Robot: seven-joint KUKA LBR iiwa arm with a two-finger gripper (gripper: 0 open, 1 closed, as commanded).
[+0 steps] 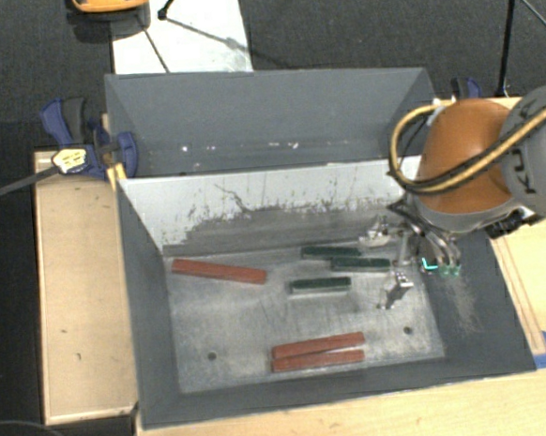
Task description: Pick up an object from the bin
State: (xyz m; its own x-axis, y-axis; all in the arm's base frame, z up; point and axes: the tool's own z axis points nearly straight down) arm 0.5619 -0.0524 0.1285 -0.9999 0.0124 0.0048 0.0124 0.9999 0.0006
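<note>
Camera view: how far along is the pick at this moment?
Done: the gripper is low inside the bin, at its right side, next to the right ends of the dark green bars. In hand: no grasp is visible; the green bars, the red-brown bar at left and the red-brown pair in front all lie on the floor. Left: gripping one and lifting it out.

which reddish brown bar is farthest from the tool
The lone slanted bar at far left; the other two lie side by side near the front, closer to the tool.
</note>
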